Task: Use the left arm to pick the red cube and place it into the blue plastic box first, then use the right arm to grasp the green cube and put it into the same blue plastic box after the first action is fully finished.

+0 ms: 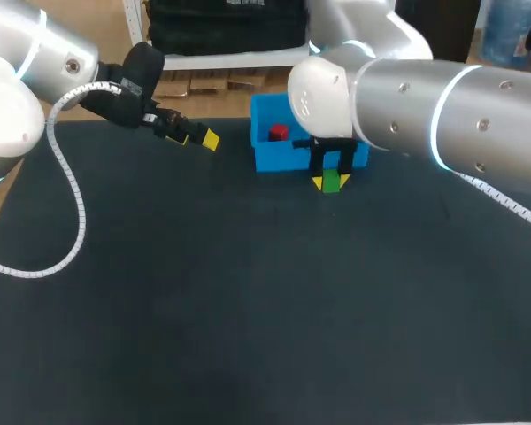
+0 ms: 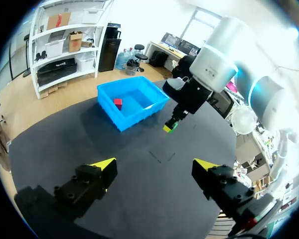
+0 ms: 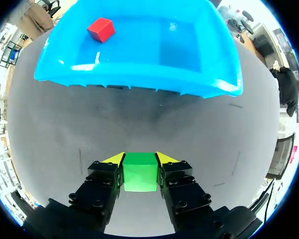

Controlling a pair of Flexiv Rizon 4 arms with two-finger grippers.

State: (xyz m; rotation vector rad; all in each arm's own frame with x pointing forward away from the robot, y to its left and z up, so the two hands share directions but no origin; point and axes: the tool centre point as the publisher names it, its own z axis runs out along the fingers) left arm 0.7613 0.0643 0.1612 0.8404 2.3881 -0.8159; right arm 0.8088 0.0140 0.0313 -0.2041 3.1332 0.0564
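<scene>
The red cube lies inside the blue plastic box, in a far corner. My right gripper is shut on the green cube, which sits between its two yellow-tipped fingers just in front of the box's near wall. Whether the cube rests on the mat or hangs above it I cannot tell. My left gripper stands open and empty to the left of the box, above the mat.
The black mat covers the table and stretches bare in front of the box. My right arm's large white links hang over the back right of the table, hiding part of the box.
</scene>
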